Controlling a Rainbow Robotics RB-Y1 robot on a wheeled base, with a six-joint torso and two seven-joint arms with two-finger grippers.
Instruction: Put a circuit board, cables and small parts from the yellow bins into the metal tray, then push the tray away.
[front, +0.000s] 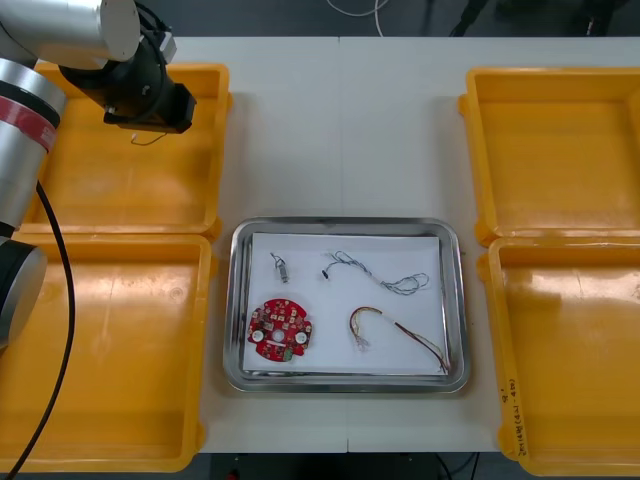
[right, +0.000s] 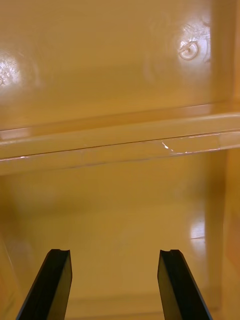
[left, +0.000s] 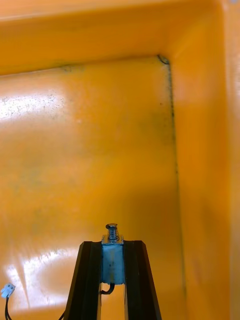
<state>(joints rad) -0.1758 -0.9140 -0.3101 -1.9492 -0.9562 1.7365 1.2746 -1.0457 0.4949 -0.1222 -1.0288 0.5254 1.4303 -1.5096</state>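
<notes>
- While the left gripper (left: 112, 245) is clamped on a small metal part (left: 112, 262), its black fingers stand narrow, apart only by the part's body, and a sprung pin pokes out past the fingertips
- A thin black lead (left: 106, 290) runs from the part back between the fingers, and its white plug (left: 7, 290) hangs free to one side
- The part looks light, rigid and smooth-sided, so it could twist or slip. The flat sides of the body, as held now, seem the right place to grip, not the pin or the lead
- The lead is limp and will likely trail behind, where it may catch on a rim
- Gripper and part hang over the far left yellow bin (front: 120, 180), left of the metal tray (front: 232, 300) and beyond it. That bin's side wall lies between the part and the tray, so the load has to clear it
- On the tray's white lining a circuit board (front: 280, 330) sits in the near left, another metal part (front: 281, 267) just beyond it, a twisted cable (front: 385, 280) at the far right and a red and yellow cable (front: 395, 330) at the near right. The tray's middle looks the safest spot to release
- The right gripper (right: 115, 252) is spread wide and holds nothing. It is over a yellow bin floor (right: 120, 200), probably right of the tray, and is not in the way
</notes>
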